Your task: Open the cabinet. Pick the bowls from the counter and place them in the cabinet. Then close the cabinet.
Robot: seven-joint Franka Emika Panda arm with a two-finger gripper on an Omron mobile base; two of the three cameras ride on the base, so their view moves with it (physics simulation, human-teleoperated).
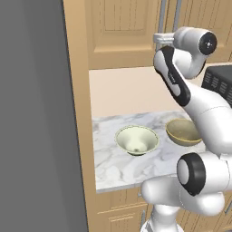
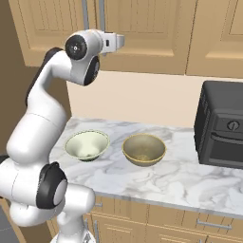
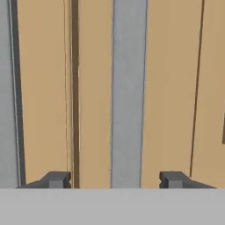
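The cabinet is seen shut, both bowls unmoved on the counter: the cream bowl toward its left edge, the brown bowl just beside. The claw, spread wide, is aimed at a grey handle; the base views add a black oven.

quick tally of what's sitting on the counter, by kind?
Cream-white bowl: 1
Tan-brown bowl: 1
Black oven-like appliance: 1
Total on the counter: 3
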